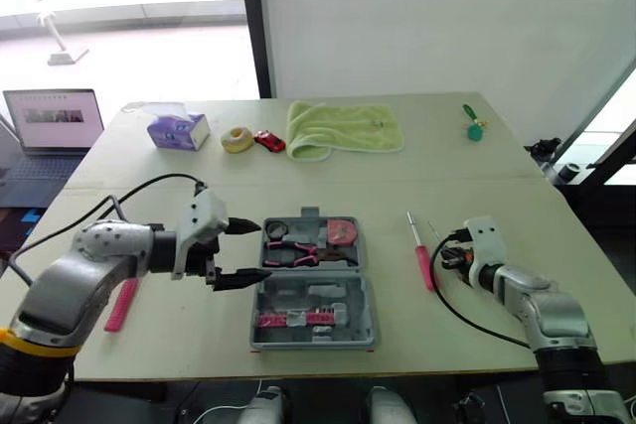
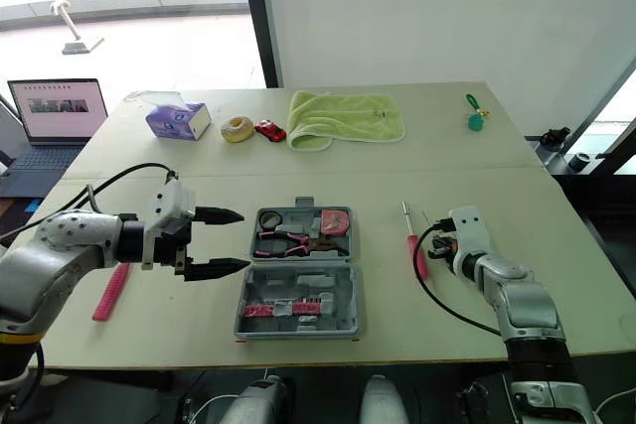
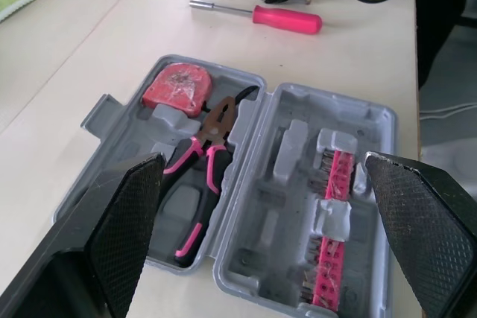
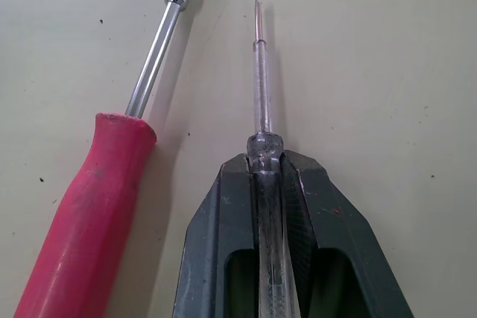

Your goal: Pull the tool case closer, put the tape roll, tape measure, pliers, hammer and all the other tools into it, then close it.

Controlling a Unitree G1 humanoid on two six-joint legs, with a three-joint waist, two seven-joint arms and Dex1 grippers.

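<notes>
Beige table (image 1: 477, 176) w/ open tool case (image 1: 363, 295), laptop (image 1: 52, 131) L, white wall (image 1: 447, 17) behind

I count one tool case (image 1: 358, 320), one pliers (image 3: 212, 128), one tape measure (image 3: 177, 88) and two screwdrivers: the pink screwdriver (image 1: 427, 267) and the clear screwdriver (image 4: 264, 144). On the far side of the worktop are one tissue box (image 1: 179, 132), one towel (image 1: 348, 128) and one toy car (image 1: 269, 141); one laptop (image 1: 55, 118) is beyond its left edge.

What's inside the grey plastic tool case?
Pink-handled pliers, a red tape measure, a black tape roll and a pink strip of bits. Anything beneath the pliers is covered.
</notes>
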